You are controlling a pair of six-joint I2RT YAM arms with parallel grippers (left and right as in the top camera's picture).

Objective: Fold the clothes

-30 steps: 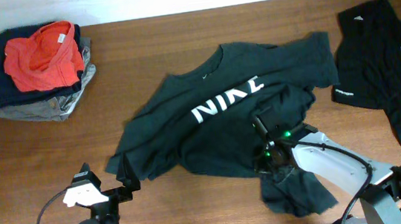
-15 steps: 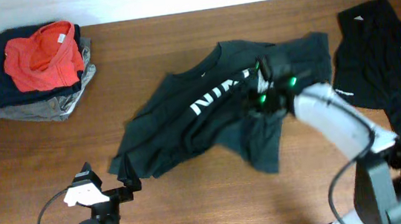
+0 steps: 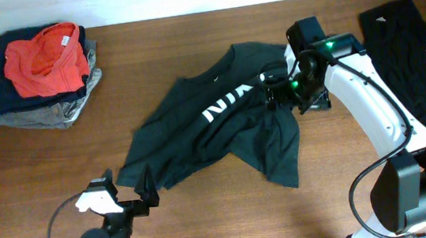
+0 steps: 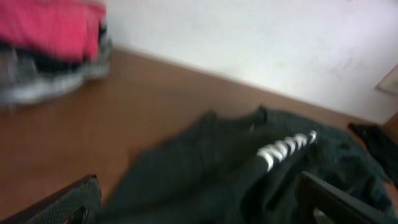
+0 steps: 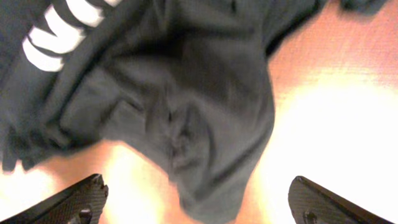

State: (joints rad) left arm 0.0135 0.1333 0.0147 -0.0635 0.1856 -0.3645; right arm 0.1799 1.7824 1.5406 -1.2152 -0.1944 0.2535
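- Black shirt lies crumpled mid-tabletop, a flap covering part of its white lettering.
- Right jaws spread wide, empty, above its upper right part.
- Left jaws open beside its lower left corner.

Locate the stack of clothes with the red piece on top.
In the overhead view, the stack sits at the table's far left corner, well apart from the black shirt spread in the middle.

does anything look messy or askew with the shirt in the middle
Yes: the middle black shirt lies crooked and bunched, its right side flopped over the white lettering, hiding the end of it.
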